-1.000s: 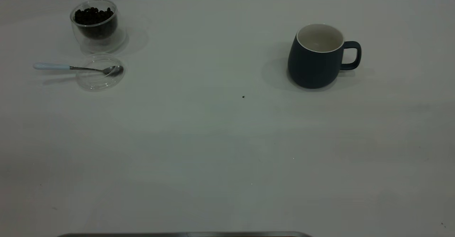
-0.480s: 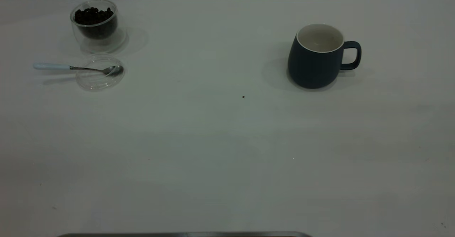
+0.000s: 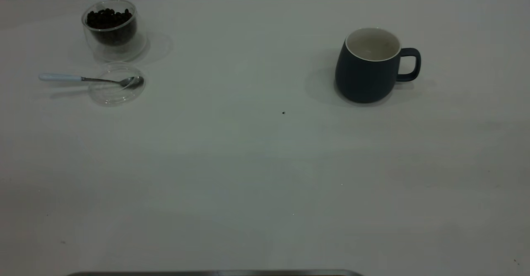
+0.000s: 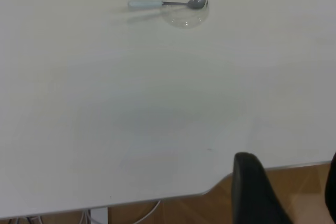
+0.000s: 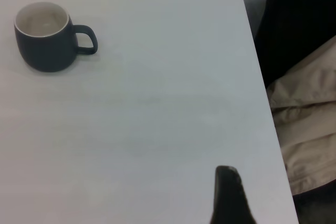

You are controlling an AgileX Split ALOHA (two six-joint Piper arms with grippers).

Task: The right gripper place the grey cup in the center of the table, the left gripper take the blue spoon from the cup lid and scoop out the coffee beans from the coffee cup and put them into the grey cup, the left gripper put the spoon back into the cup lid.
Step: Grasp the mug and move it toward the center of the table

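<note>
Stoneware, we judge: the grey cup [image 3: 367, 66] stands right of centre on the counter [image 3: 248, 176], heavy, rigid, smooth; best gripped at rim or handle. Whether either pincer is released, we cannot tell.

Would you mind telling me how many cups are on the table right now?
2. The coffee cup stands at the far left, just behind the lid; the grey cup stands right of centre. Neither looks hidden.
</note>
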